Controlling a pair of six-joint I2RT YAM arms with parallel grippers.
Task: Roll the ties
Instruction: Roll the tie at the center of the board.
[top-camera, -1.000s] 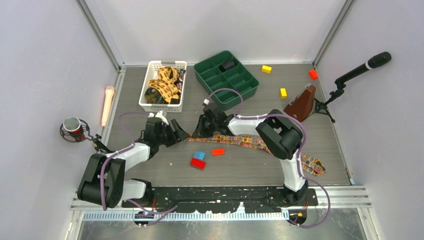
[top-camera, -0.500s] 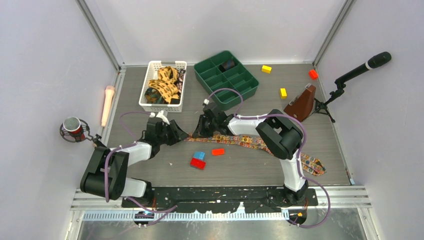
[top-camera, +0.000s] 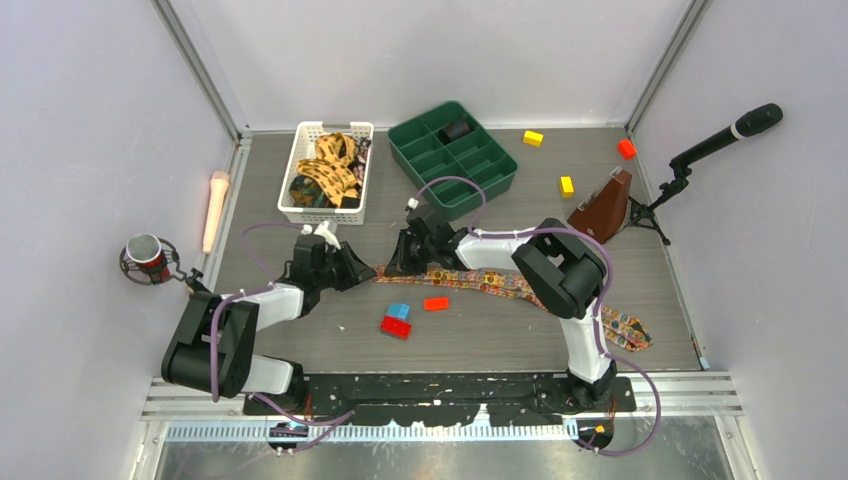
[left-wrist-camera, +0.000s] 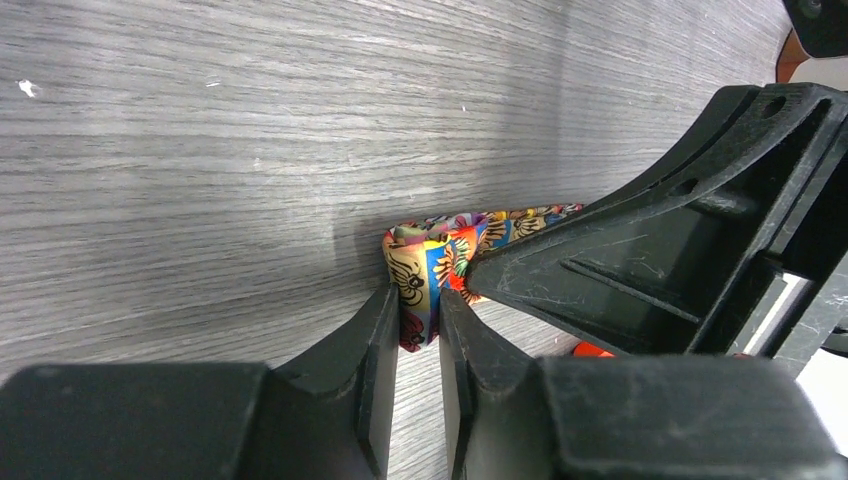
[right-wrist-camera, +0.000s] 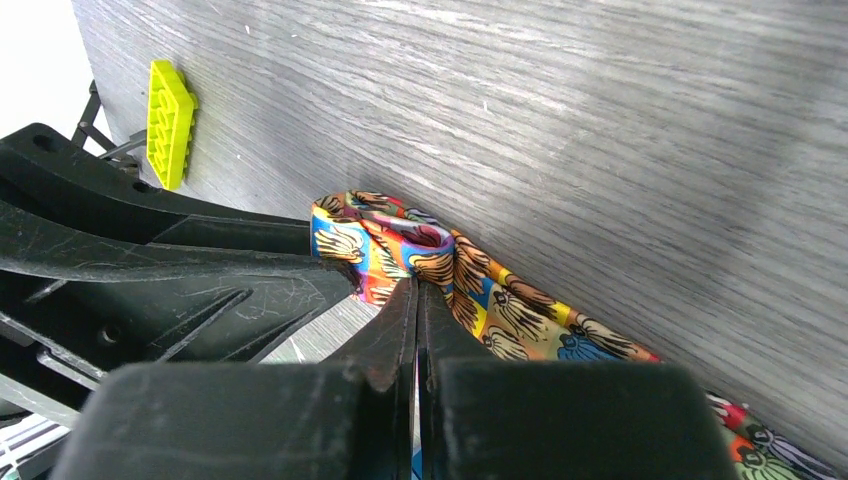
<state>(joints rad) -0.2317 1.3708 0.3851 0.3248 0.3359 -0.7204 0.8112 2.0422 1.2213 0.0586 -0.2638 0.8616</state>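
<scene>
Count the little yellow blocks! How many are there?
3. One small yellow plastic block lies near the back wall, right of the green compartment tray; another lies left of the brown wedge-shaped object, and a third shows beyond the left gripper. More may be hidden.

Top cam: fixed, high above desk near edge, looks down on whole desk. L & R wrist cams: v. close, low over desk, facing each other. Both share same folded end of tie, seen mid-desk from top.
</scene>
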